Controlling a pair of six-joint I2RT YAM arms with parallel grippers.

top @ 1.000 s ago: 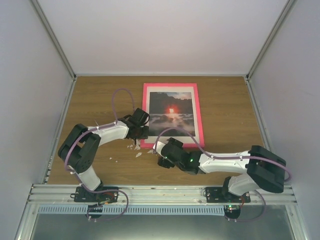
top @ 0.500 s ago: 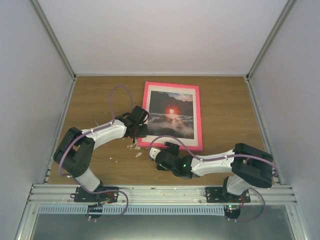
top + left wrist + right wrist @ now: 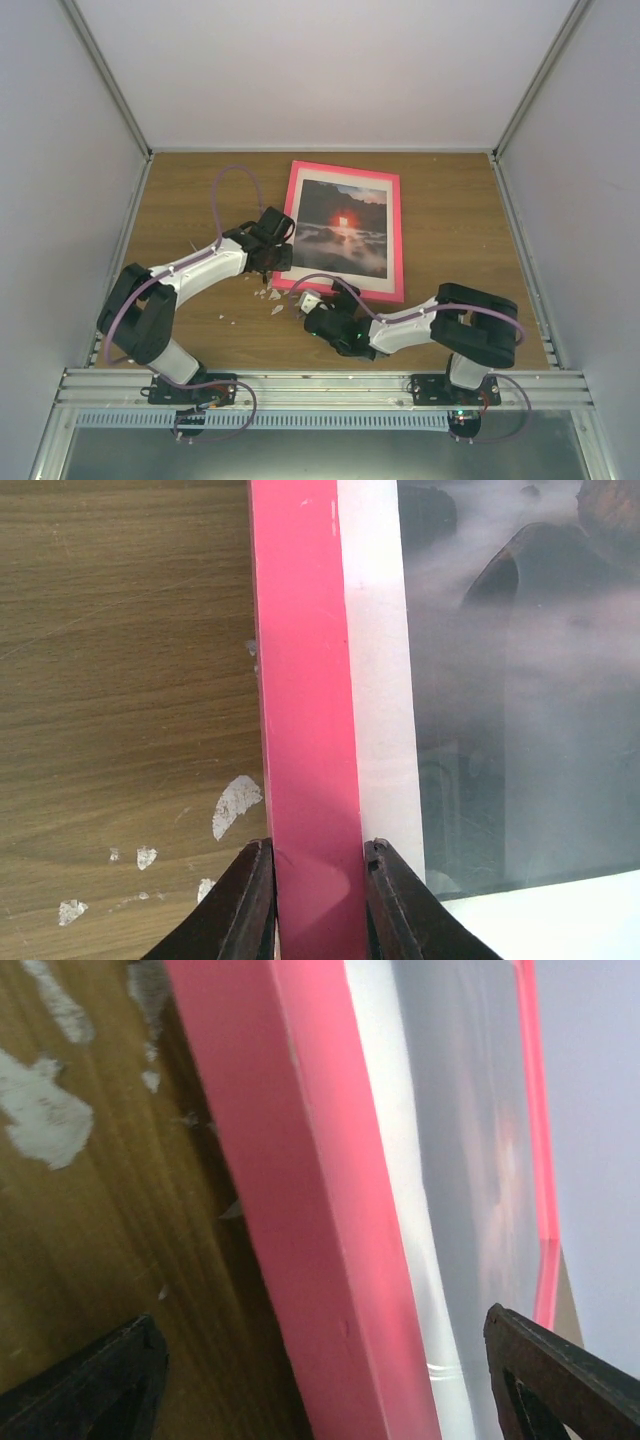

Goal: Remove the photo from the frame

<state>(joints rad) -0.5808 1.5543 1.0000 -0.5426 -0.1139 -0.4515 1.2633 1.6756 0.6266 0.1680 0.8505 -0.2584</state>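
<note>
The pink frame (image 3: 345,168) lies face up on the wooden table, turned slightly askew. The sunset photo (image 3: 342,225) sits in it behind a white mat. My left gripper (image 3: 275,255) is shut on the frame's left rail near the near-left corner. In the left wrist view the two fingers (image 3: 250,900) pinch the pink rail (image 3: 300,680) from both sides, with the misty photo (image 3: 520,680) to the right. My right gripper (image 3: 305,303) is wide open at the middle of the near rail. In the right wrist view the pink near rail (image 3: 310,1210) runs between the fingertips (image 3: 90,1380).
White flakes (image 3: 270,294) lie scattered on the wood just left of the frame's near corner, also in the left wrist view (image 3: 235,805). Grey walls close in the table on three sides. A metal rail (image 3: 320,380) runs along the near edge.
The frame has turned slightly clockwise. My left arm has risen with the rail in its grip. My right gripper has sunk a little and turned, at the middle of the frame's near rail.
</note>
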